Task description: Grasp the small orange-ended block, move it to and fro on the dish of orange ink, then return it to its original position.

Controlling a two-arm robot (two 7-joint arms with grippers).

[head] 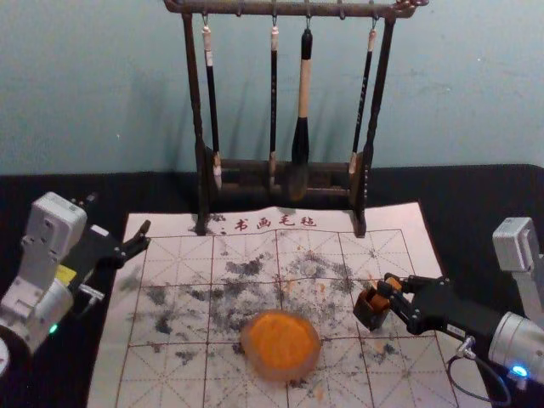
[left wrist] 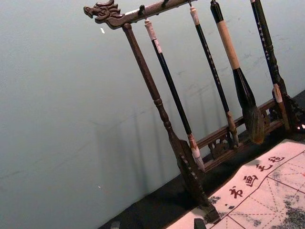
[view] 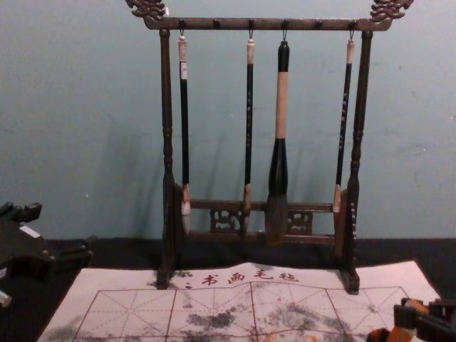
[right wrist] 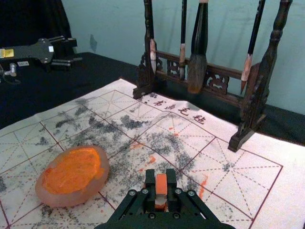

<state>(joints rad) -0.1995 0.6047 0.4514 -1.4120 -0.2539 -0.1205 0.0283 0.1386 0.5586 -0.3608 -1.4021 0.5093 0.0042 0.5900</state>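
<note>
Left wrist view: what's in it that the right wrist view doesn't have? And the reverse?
Left wrist has: rack's top bar with its carved dragon-head end.

Right wrist has: orange ink dish on the mat, and the orange-ended block between the fingers of the right tool.

Both: lower part of the rack, four hanging brushes, the mat with its red lettering, and the left tool, farther off in right wrist.
</note>
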